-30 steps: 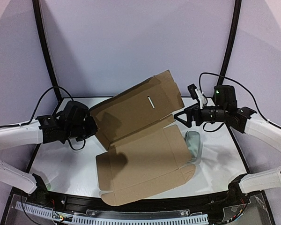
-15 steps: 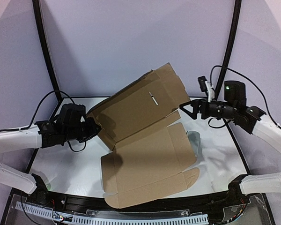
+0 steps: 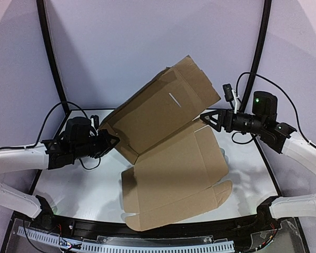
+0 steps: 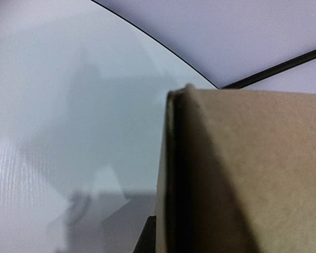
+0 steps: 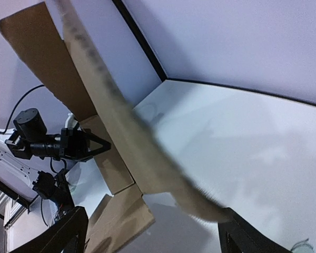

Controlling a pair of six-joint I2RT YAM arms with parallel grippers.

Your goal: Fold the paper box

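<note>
Paper box (image 3: 174,163) pinched by left gripper (image 3: 115,140), edge within right gripper (image 3: 203,117).

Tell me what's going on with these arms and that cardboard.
Two arms are folding the paper box on the table. The box is only half formed: its near panel lies roughly flat and its far panel is tilted up at the crease. The left gripper is shut on the box's left corner by the fold. The right gripper is open at the raised panel's right edge, with the cardboard edge running between its fingers but not clamped.
</note>
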